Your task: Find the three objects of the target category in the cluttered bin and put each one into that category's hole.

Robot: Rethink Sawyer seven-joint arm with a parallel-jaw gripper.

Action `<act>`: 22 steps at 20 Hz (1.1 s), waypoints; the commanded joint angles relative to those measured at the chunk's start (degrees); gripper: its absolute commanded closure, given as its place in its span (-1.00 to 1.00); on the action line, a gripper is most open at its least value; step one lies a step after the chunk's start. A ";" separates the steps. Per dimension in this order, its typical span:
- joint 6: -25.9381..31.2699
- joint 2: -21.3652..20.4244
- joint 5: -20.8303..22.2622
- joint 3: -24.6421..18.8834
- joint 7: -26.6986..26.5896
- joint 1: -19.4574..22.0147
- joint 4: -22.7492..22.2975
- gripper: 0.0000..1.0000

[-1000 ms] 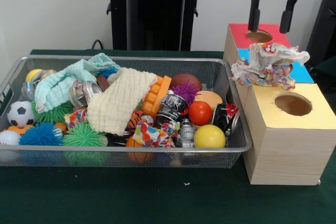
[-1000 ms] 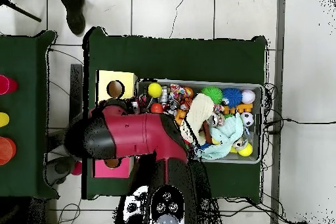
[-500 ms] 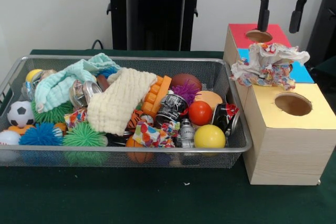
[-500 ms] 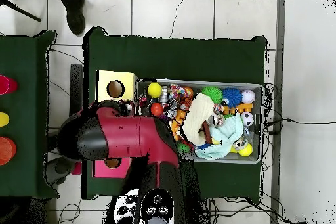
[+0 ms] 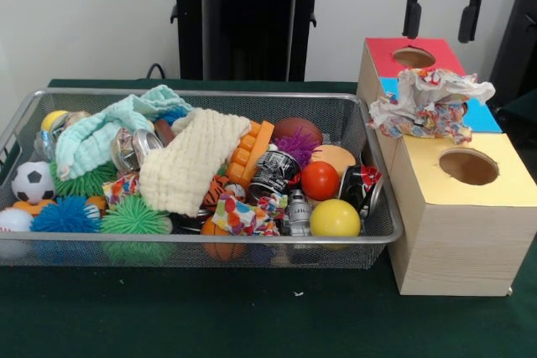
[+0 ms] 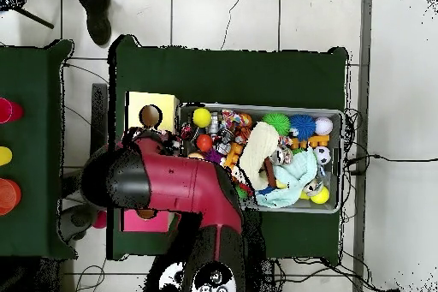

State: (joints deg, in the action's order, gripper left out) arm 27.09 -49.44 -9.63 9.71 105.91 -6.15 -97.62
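My gripper point(image 5: 440, 33) hangs open and empty above the red hole point(image 5: 414, 57) at the far end of the wooden sorting box point(image 5: 453, 241). A crumpled printed paper wrapper point(image 5: 428, 102) lies on the box's blue middle section and covers its hole. The yellow hole point(image 5: 468, 167) at the near end shows nothing in it. The wire bin point(image 5: 210, 239) holds balls, spiky balls, cloths, cans and more printed wrappers point(image 5: 239, 215). In the overhead view the red arm point(image 6: 184, 186) hides the gripper and most of the box.
A cream cloth point(image 5: 189, 169) and a mint cloth point(image 5: 105, 127) cover part of the bin's contents. A black stand point(image 5: 243, 18) rises behind the bin. Overhead, coloured cups point(image 6: 7, 194) sit on a side table at the left, and a person's dark shoe point(image 6: 98, 10) shows at the top.
The gripper has risen a little above the red hole, staying open and empty. Overhead, the arm has shifted slightly. Nothing in the bin or on the box has moved.
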 commanded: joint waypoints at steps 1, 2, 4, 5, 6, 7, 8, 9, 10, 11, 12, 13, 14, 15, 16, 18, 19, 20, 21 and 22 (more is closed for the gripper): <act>1.65 1.30 -5.70 2.92 20.68 -0.49 -6.22 -1.00; 1.19 1.11 -6.40 3.06 21.58 -0.77 -6.59 -1.00; 2.02 1.27 -7.76 4.68 25.04 -2.26 -6.71 -1.00; 2.22 1.47 -8.45 5.63 26.87 -3.05 -6.91 -1.00; 2.09 1.59 -9.06 6.10 27.99 -3.53 -7.15 -1.00; 1.46 1.66 -9.35 6.17 28.14 -3.63 -7.57 -1.00; 0.90 1.76 -9.82 6.17 28.40 -3.71 -7.95 -1.00; 0.34 1.86 -10.30 6.17 28.66 -3.78 -8.33 -1.00; -0.05 2.02 -10.70 6.37 29.25 -4.03 -8.64 -1.00; -0.62 1.93 -11.08 6.51 29.67 -4.28 -9.30 -1.00; -1.45 1.97 -11.56 6.50 30.13 -4.46 -9.87 -1.00; -2.33 1.98 -12.12 6.44 30.68 -4.62 -10.50 -1.00; -3.18 2.01 -12.65 6.29 31.14 -4.76 -11.02 -1.00; -3.78 2.00 -13.08 6.21 31.55 -4.91 -11.38 -1.00; -4.19 2.02 -13.56 6.23 32.13 -5.22 -11.70 -1.00; -4.79 2.03 -14.70 6.36 33.45 -5.92 -12.07 -1.00; -5.03 2.08 -15.34 6.46 34.18 -6.29 -12.27 -1.00; -5.40 2.10 -15.76 6.45 34.54 -6.47 -12.59 -1.00; -5.77 2.13 -16.17 6.45 34.90 -6.65 -12.91 -1.00; -6.29 2.15 -16.50 6.27 34.94 -6.59 -13.35 -1.00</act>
State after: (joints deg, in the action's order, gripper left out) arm 24.25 -49.46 -22.45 16.41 122.96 -12.37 -103.60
